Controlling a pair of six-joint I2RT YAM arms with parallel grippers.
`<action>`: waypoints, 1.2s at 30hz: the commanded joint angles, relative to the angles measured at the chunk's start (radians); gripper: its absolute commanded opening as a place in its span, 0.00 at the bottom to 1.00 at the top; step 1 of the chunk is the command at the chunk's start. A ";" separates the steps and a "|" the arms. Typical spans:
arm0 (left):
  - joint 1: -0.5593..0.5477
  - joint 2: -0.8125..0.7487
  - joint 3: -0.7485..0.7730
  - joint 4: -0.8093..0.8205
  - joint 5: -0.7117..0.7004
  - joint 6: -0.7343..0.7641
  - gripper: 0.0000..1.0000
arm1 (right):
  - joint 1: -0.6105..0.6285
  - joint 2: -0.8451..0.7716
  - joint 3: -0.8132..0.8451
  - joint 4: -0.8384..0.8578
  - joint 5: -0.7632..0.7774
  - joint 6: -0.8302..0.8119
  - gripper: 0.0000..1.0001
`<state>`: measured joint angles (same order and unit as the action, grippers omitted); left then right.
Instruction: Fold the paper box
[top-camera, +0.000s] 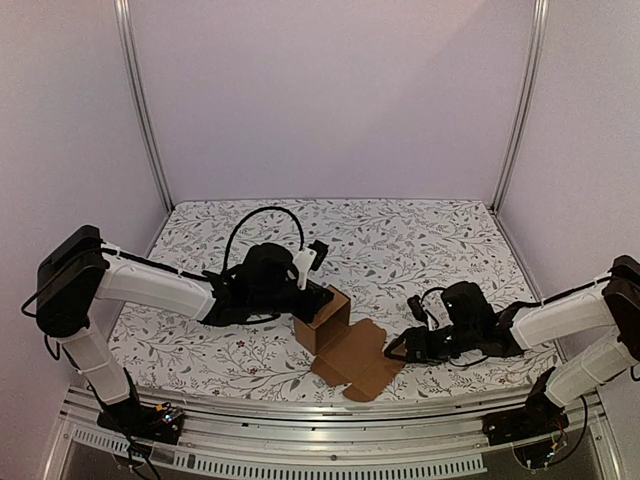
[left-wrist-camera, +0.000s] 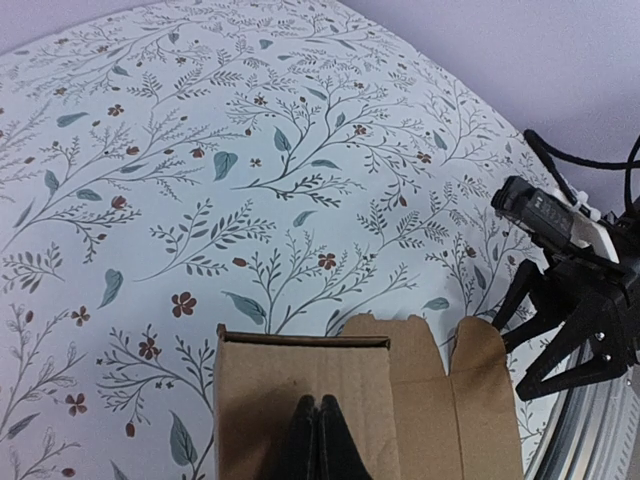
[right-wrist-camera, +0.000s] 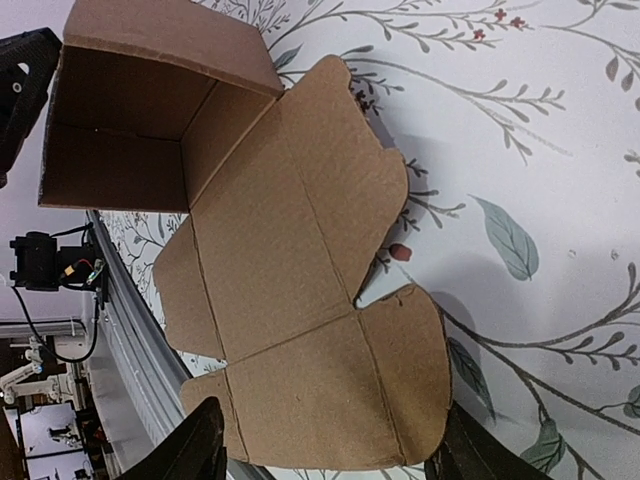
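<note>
**Position of the workpiece.** The paper box (top-camera: 335, 335) lies near the front-centre of the floral table cover (top-camera: 420, 240), between the two arms. It is partly erected. The end nearer the left arm stands as a box with a panel on top, its open side facing the right arm. The lid panel (right-wrist-camera: 290, 260) and its rounded side flaps (right-wrist-camera: 400, 370) lie flat on the cover, reaching toward the right arm.

**Left gripper** (top-camera: 322, 297). Jaws are together. The fingertips (left-wrist-camera: 320, 440) sit on the box's top panel. It appears to be steadying the box (whether any cardboard is pinched between the fingers cannot be told).

**Right gripper** (top-camera: 398, 347). Jaws are apart, and nothing is held. In the right wrist view one finger (right-wrist-camera: 195, 450) shows at each lower corner, either side of the far end of the flat lid section.

**Step in hand.** By judgement, the body is formed and the lid stage is beginning.

**Next move.** The right gripper needs to get hold of or get under the free edge of the lid section and swing it up about its crease toward the box. The left gripper must brace the box, or the light box will probably slide instead of folding.
</note>
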<state>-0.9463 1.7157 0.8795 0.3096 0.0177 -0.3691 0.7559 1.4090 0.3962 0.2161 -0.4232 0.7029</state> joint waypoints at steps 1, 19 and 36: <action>-0.005 -0.006 -0.031 -0.053 -0.009 -0.008 0.00 | -0.006 -0.005 -0.069 0.042 -0.066 0.056 0.67; -0.018 -0.004 -0.039 -0.037 -0.015 -0.014 0.00 | 0.061 0.142 -0.156 0.551 -0.024 0.292 0.51; -0.023 -0.023 -0.066 -0.009 -0.015 -0.033 0.00 | 0.082 0.120 -0.182 0.591 0.063 0.354 0.28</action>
<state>-0.9585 1.7058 0.8474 0.3515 0.0101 -0.3893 0.8307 1.5608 0.2283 0.7876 -0.4099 1.0367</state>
